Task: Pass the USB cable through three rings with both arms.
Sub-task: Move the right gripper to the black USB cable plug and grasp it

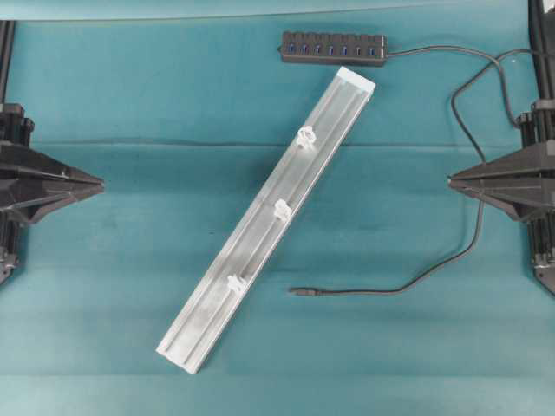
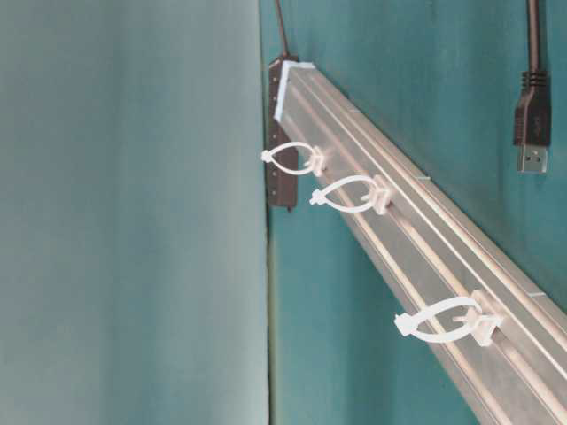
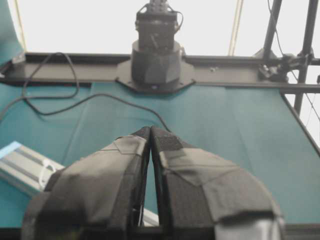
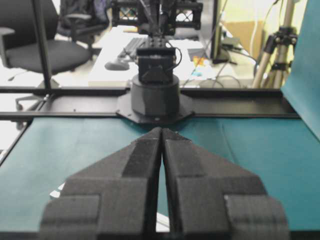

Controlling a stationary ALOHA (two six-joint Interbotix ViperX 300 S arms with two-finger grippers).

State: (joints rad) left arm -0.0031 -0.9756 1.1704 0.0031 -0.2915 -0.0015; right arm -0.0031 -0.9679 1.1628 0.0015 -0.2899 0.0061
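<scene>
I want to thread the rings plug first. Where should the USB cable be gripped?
Probably just behind the plug of the USB cable, from above, with the right gripper: that end lies flat and free on the cloth, pointing at the rail.

A teal cloth (image 1: 130, 95) covers the table — creased, evenly lit. Beyond it stand a black office chair (image 4: 47, 47), a white desk (image 4: 117, 55) and a tripod (image 4: 280, 50) — bright daylight behind.
</scene>
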